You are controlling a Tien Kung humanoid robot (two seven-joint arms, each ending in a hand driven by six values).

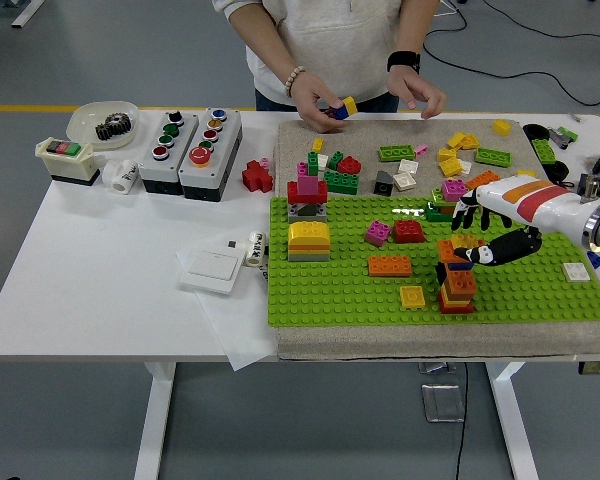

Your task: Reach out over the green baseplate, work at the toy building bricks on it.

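While the right hand (472, 238) reaches in from the bench's (100, 290) right edge, its fingers (467, 212) curl around the top of the stacked brick tower (456, 280), apparently gripping it. That orange, red and yellow tower stands on the green baseplate (350, 295), right of centre and near its front edge. Other bricks dot the plate: a yellow one (308, 238), a flat orange one (389, 265). Over at the far edge, a person's hand (320, 102) holds a small blue and yellow brick (344, 107) above the mat.
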